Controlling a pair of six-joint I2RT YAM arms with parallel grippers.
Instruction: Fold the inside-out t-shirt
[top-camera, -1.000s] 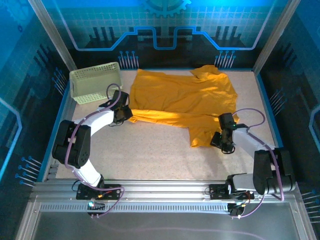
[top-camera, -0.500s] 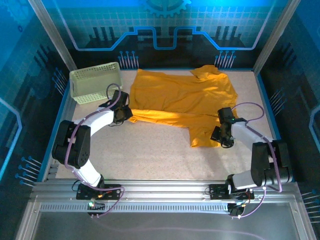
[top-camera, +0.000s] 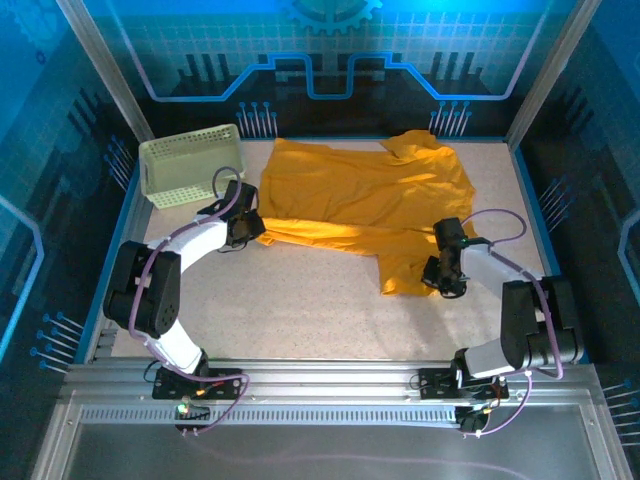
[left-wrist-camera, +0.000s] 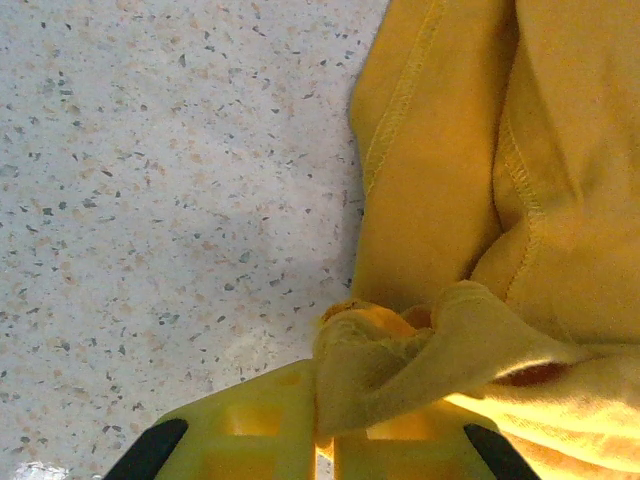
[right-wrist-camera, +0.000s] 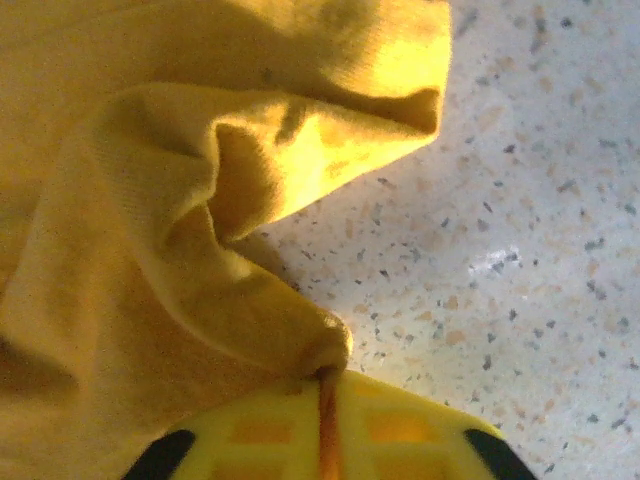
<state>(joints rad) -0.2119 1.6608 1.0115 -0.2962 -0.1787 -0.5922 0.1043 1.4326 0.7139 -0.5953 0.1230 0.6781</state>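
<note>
While both claws pinch cloth, the t-shirt (top-camera: 370, 195) lies spread on the bench (top-camera: 300, 305), right of the basket (top-camera: 185, 165).
Right claw (right-wrist-camera: 325, 385), nearest and well right of the basket, is clenched on a bunched edge; left claw (left-wrist-camera: 325, 420), just right of the basket, clamps a rolled fold. Cloth looks light and limp and will likely sag, so grip the stitched hems.

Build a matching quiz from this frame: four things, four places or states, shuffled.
1. left gripper
2. right gripper
3. basket
4. t-shirt

A. far-left corner of the table
B. spread over the far half of the table
C. shut on the t-shirt's near-right flap
D. shut on the t-shirt's edge on the basket side

Pairs: 1-D, 2-C, 3-A, 4-B
</note>
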